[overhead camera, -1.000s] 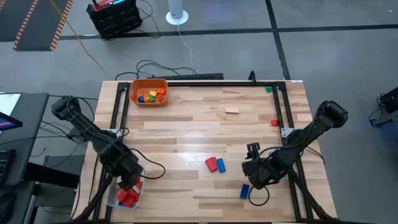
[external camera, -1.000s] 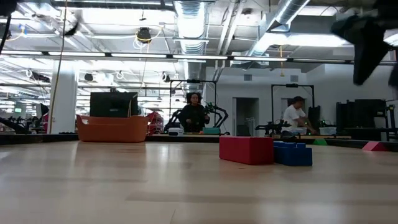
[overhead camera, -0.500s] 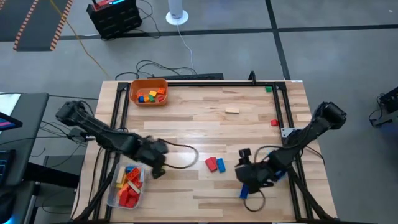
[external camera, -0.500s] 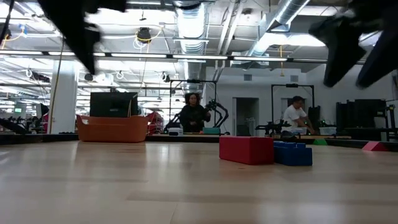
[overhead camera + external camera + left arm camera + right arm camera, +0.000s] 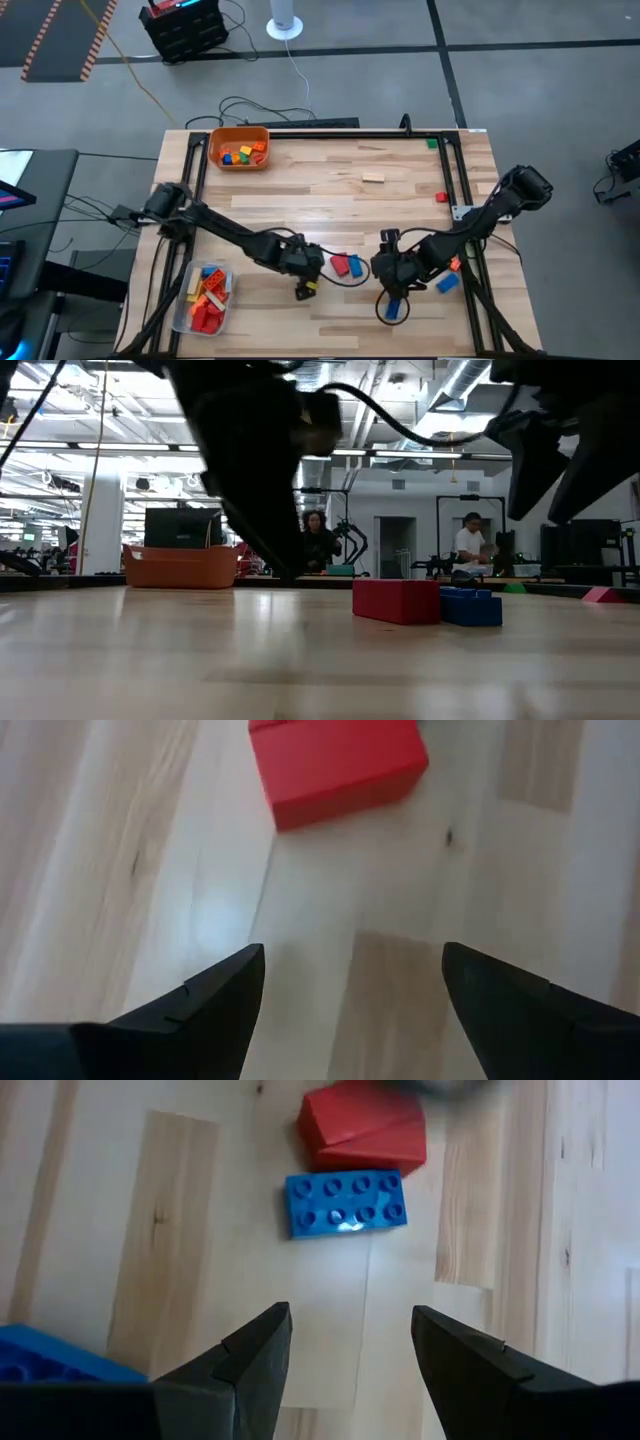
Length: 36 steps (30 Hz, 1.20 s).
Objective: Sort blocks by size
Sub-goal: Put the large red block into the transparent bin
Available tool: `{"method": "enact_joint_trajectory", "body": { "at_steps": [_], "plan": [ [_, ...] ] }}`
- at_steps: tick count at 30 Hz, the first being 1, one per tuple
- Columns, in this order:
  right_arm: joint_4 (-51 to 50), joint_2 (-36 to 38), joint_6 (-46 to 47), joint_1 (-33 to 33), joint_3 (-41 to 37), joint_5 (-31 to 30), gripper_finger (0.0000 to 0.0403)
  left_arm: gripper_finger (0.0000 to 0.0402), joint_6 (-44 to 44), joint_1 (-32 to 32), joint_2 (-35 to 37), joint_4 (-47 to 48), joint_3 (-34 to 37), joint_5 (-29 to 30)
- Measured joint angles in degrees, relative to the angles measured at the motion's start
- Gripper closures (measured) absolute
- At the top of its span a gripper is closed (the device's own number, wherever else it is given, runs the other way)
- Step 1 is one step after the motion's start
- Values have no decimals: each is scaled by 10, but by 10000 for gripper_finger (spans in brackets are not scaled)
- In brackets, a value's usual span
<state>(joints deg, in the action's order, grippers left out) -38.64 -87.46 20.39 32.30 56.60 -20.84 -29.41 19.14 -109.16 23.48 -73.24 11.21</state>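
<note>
- High view: left gripper (image 5: 306, 272) open, empty, just beside red block (image 5: 341, 264).
- Right gripper (image 5: 385, 268) open, empty, near blue block (image 5: 355, 265), which touches the red one.
- Other blocks in orange bin (image 5: 215, 160) and clear tub (image 5: 185, 318).

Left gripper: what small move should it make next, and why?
Probably ease forward and down over the red block. The left gripper is open and empty, with that block lying just ahead of it beside the blue block, not yet between its fingers.
</note>
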Motion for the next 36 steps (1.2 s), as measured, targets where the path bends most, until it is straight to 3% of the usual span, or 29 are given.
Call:
{"method": "enact_joint_trajectory", "body": {
  "at_steps": [3,8,15,26,36],
  "plan": [
    [2,1,-19,12,0,0,163,105,28,-4,-18,-8,-24,8],
    [4,1,-23,20,0,0,163,105,176,0,-25,-67,-41,46],
    [4,1,-24,20,0,-1,163,104,301,-10,-25,-133,-40,12],
    [10,1,-32,17,0,-4,163,104,309,-40,-47,-169,-34,-114],
    [15,1,-38,17,0,-5,163,104,287,-43,-85,-153,-48,-94]
  ]
}}
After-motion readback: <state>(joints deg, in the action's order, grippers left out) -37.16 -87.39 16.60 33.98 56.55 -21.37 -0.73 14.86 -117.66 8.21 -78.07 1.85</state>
